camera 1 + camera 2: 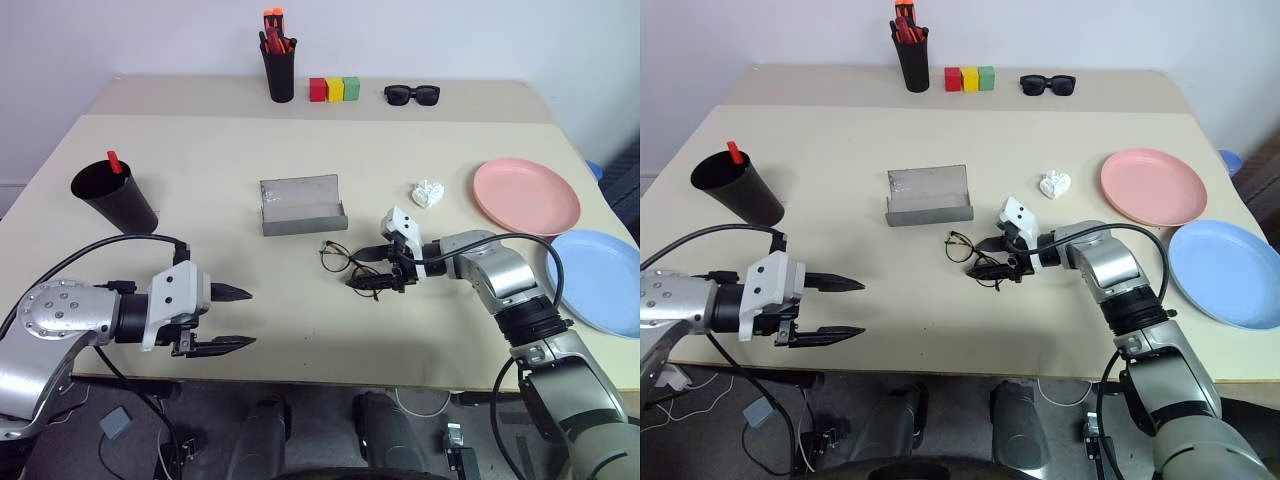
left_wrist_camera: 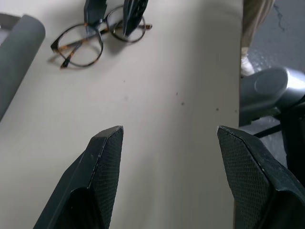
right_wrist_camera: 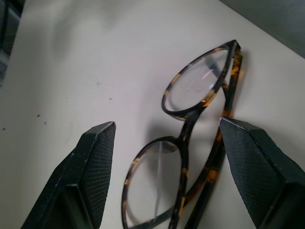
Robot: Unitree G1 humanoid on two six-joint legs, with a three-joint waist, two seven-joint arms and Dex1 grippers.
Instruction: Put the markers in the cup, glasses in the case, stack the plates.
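Nearest the front edge of the worktop [image 1: 200,200], the left gripper [image 1: 232,318] hangs low with its jaws spread and nothing between them. Its forearm comes in from the left and the fingers point across toward the middle, so it looks parked clear of the work rather than busy with anything.

A little further in, the right gripper [image 1: 378,268] is at the glasses [image 1: 338,258]. Its arm bends in from the right, wrist turned so the jaws point leftward and slightly down. The jaws are spread, one on each side of the frame; the wrist view shows the lenses and folded temples lying between the pads with a gap on both sides, so nothing is pinched yet. My guess is that this straddle is the set-up for a grasp across the frame.

Just beyond the glasses lies the case [image 1: 302,204], open, its lid standing up and the grey lining facing the robot, close enough for a short carry. A crumpled white scrap [image 1: 428,192] sits to its right.

To the left is the cup [image 1: 113,196], with a red marker [image 1: 114,161] poking out of its mouth; I cannot tell whether the white one is inside. On the right the pink plate [image 1: 526,196] and the blue plate [image 1: 600,280] lie side by side, edges near each other, not yet stacked.

At the back stand a pen holder [image 1: 279,62], three coloured blocks [image 1: 334,89] and sunglasses [image 1: 412,94].
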